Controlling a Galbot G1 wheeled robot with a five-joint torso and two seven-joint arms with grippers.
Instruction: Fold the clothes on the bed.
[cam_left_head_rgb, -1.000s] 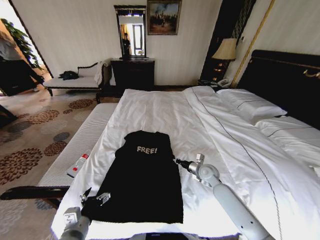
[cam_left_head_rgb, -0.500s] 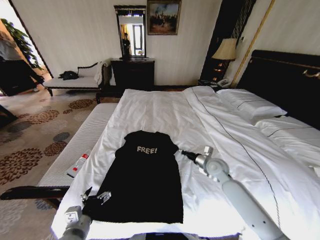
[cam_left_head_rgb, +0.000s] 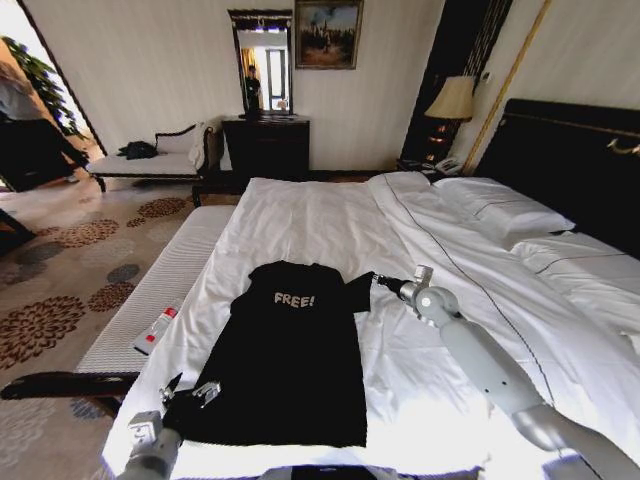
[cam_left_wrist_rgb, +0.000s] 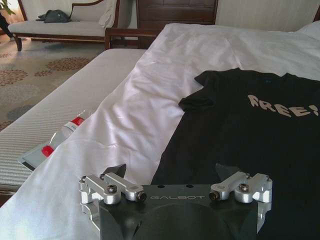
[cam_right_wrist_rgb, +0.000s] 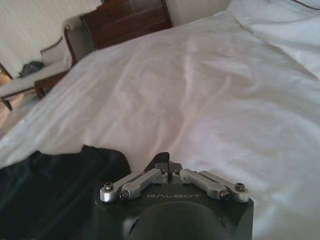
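One arm has moved. The right gripper (cam_left_head_rgb: 378, 281) has slid up from the shirt's side to the right sleeve, near the top corner. Its jaws look pinched together, and I cannot tell if they have hold of any cloth. The black T-shirt (cam_left_head_rgb: 283, 355) lies flat near the foot of the bed (cam_left_head_rgb: 320, 215), its sides not yet folded in. The left gripper (cam_left_head_rgb: 190, 393) stays at the bottom left corner with its jaws wide open, holding nothing. It looks ready for a fold.
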